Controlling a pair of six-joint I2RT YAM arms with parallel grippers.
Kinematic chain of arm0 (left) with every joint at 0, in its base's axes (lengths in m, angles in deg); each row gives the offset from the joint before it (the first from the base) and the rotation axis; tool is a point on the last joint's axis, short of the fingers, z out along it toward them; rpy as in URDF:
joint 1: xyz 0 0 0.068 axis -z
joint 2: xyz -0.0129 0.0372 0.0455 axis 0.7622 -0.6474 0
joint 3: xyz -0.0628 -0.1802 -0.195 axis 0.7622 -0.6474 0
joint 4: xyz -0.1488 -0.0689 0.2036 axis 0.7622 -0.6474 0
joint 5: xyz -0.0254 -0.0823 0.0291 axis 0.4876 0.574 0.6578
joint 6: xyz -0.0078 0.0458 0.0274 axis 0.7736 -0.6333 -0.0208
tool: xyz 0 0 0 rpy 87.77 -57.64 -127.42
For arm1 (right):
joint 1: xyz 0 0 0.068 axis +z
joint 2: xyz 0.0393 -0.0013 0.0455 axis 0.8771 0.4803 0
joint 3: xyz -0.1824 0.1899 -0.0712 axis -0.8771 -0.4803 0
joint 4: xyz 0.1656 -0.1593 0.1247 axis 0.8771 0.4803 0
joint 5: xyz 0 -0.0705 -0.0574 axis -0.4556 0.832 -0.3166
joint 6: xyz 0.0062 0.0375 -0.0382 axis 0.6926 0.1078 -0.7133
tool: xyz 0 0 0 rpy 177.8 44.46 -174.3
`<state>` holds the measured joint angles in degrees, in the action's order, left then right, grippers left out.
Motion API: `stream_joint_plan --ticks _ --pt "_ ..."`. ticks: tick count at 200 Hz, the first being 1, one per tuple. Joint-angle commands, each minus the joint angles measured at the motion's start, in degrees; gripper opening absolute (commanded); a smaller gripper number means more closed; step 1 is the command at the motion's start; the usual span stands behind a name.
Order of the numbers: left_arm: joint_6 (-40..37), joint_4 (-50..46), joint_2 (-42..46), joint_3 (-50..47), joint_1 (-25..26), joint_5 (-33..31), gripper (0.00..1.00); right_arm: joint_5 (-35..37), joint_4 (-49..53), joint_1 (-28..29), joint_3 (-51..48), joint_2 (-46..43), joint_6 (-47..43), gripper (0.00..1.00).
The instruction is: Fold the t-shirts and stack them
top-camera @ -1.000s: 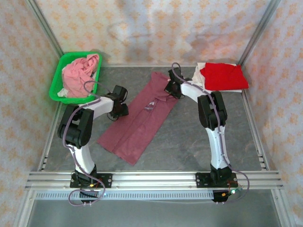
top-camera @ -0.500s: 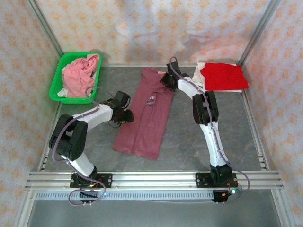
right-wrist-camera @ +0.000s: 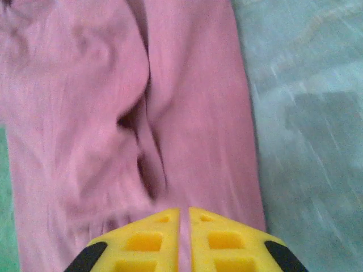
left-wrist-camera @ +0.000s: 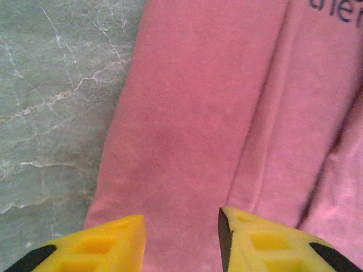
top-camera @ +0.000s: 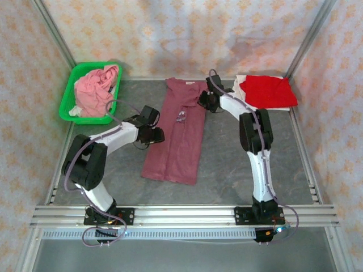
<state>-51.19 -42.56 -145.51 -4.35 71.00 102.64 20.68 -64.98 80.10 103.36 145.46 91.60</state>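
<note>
A maroon t-shirt, folded into a long strip with a pale print, lies lengthwise in the middle of the table. My left gripper sits at the strip's left edge; in the left wrist view its jaws stand apart over flat maroon cloth. My right gripper is at the strip's upper right edge. In the right wrist view its yellow fingers are all but together, with a sliver of the wrinkled maroon cloth between them. A red t-shirt lies folded on a white one at the back right.
A green basket at the back left holds a crumpled pink t-shirt. Grey stone-patterned table lies bare to the right of the strip. Metal frame rails run along the table's sides and near edge.
The maroon strip has swung from a diagonal lie to nearly straight front-to-back. The left gripper moved with it, rightward along its edge; the right one stayed at its top.
</note>
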Motion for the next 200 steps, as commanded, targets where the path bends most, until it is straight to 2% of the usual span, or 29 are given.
stream_joint_plan --ticks 1,19,46,100,137,164,200 --pt "0.25 0.56 -3.05 1.1 -0.07 -2.44 0.38 3.35 -4.85 2.3 -9.26 -7.79 -0.87 0.06" --pt "0.32 2.52 -3.43 -0.41 0.01 -2.79 0.38 5.34 -6.67 4.39 -15.42 -10.69 -1.36 0.03" --pt "0.15 3.84 -5.79 0.13 0.01 -2.17 0.38 4.92 -7.49 5.37 -17.02 -9.01 -0.82 0.02" --pt "2.79 5.8 -7.07 0.6 1.67 -0.94 0.38 10.95 -2.11 4.81 -10.96 -2.15 1.83 0.0" --pt "4.15 6.03 -2.62 0.76 1.85 -1.21 0.39 12.59 0.2 3.05 -4.59 3.14 2.79 0.0" --pt "4.31 2.97 1.4 1.43 1.85 -4.42 0.4 11.02 1.04 2.64 -1.96 3.69 2.7 0.0" --pt "5.46 2.15 8.66 -3.07 1.85 -3.31 0.46 5.6 -2.48 2.84 -8.54 -4.61 2.77 0.13"
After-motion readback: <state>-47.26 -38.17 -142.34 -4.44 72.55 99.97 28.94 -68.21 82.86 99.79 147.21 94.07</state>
